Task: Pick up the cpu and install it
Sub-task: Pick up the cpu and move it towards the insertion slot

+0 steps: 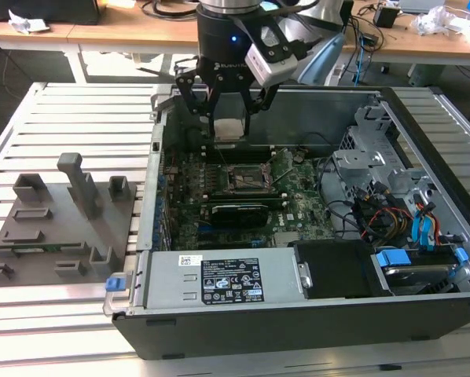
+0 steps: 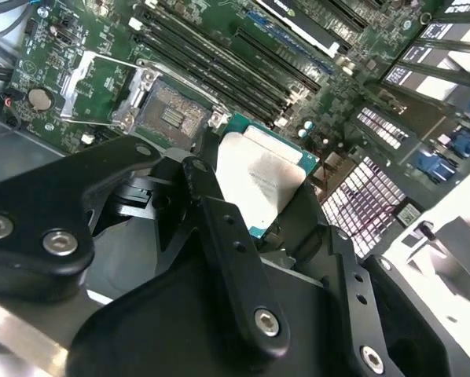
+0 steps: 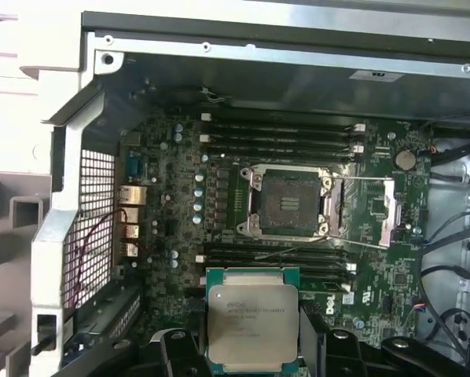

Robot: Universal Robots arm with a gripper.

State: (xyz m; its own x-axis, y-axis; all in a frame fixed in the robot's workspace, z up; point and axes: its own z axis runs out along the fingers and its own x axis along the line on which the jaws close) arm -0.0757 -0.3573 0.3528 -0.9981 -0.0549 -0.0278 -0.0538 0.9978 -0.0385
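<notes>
The cpu [image 3: 252, 323] between the fingers [image 2: 223, 236], seemingly clear above motherboard [image 3: 376, 287].

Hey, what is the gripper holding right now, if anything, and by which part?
The gripper holds the cpu, pinched by two opposite side edges, its metal top bare, not yet in the socket.

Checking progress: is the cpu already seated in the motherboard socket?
No, the gripper holds the cpu, and the socket lies empty.
</notes>
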